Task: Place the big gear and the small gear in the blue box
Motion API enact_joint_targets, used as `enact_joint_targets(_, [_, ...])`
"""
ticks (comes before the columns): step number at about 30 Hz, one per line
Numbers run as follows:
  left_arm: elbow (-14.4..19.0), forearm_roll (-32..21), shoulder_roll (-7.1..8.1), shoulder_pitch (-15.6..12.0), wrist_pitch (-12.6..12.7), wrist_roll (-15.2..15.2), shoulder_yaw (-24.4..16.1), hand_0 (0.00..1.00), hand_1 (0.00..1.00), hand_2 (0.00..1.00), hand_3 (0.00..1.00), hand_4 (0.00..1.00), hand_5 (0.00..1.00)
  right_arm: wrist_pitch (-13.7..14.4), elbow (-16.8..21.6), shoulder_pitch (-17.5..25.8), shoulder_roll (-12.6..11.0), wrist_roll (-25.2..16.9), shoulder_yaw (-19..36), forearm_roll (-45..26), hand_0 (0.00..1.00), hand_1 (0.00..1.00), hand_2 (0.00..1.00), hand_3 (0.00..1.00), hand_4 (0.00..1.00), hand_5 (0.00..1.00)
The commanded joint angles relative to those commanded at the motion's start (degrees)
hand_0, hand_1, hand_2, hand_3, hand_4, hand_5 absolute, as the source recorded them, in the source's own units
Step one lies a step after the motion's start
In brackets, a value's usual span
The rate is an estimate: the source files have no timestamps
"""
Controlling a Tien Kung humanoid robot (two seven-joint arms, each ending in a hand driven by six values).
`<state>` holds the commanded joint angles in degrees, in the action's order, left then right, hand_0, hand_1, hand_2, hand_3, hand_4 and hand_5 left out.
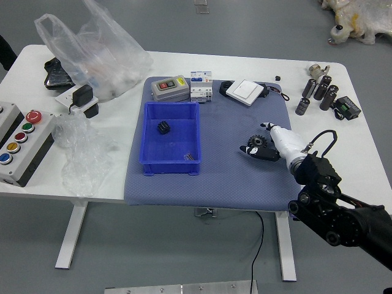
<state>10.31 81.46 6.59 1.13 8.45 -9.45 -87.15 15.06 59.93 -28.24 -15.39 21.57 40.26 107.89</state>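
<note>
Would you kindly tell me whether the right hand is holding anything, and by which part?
Nothing appears to be held: the right hand has its fingers open beside the black gear, with no closed grip visible.

the lower part of the big gear (pixel 258 141) was hidden by the right hand (pixel 283 142), and the right arm (pixel 343 223) was cut off by the right edge. the left edge cut through the button boxes (pixel 33 138), the top edge through the clear bag (pixel 101 52) and the wrapped bundle (pixel 361 17). the bag's contents were blurred. the small piece (pixel 189 157) in the blue box (pixel 174 167) was too tiny to identify
</note>
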Motion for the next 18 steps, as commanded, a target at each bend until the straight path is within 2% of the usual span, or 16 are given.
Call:
enact_joint_targets(1, [0.00,0.00,0.01,0.02,0.00,0.01,0.01,0.625,0.576,0.548,0.671,0.704,0.276,-0.16,-0.04,-0.10,-0.02,0.10,-0.44,0.03,0.381,0.580,0.729,0.835,0.866,0.411])
enact_joint_targets(5, [0.00,0.06,0.02,0.04,-0.01,0.04,0.03,0.625,0.576,0.548,0.671,0.704,0.276,-0.18,-0.21,-0.45,0.02,0.45,-1.98,0.67,0.381,0.580,0.729,0.835,0.866,0.411])
enact_joint_targets(6, [0.00,0.07,0.02,0.03,-0.02,0.04,0.03,0.625,0.576,0.548,0.671,0.703,0.276,-0.02,-0.19,-0.50,0.03,0.60,-2.15,0.99,0.352,0.498,0.512,0.685,0.488,0.208])
enact_joint_targets(12, [0.00,0.05,0.05,0.00,-0.02,0.08,0.07,0.625,0.576,0.548,0.671,0.703,0.276,1.79,-0.30,-0.67,-0.04,1.03,-2.22,1.76,0.352,0.498,0.512,0.685,0.488,0.208])
enact_joint_targets(13, [0.00,0.03,0.04,-0.01,-0.02,0.09,0.09,0.624,0.576,0.548,0.671,0.704,0.276,2.11,-0.28,-0.67,-0.08,1.02,-2.13,1.68,0.310,0.450,0.410,0.589,0.501,0.056])
enact_joint_targets(18, [0.00,-0.02,0.02,-0.01,-0.04,0.11,0.21,0.624,0.576,0.548,0.671,0.704,0.276,3.68,-0.12,-0.83,-0.14,0.68,-1.57,1.18,0.310,0.450,0.410,0.589,0.501,0.056])
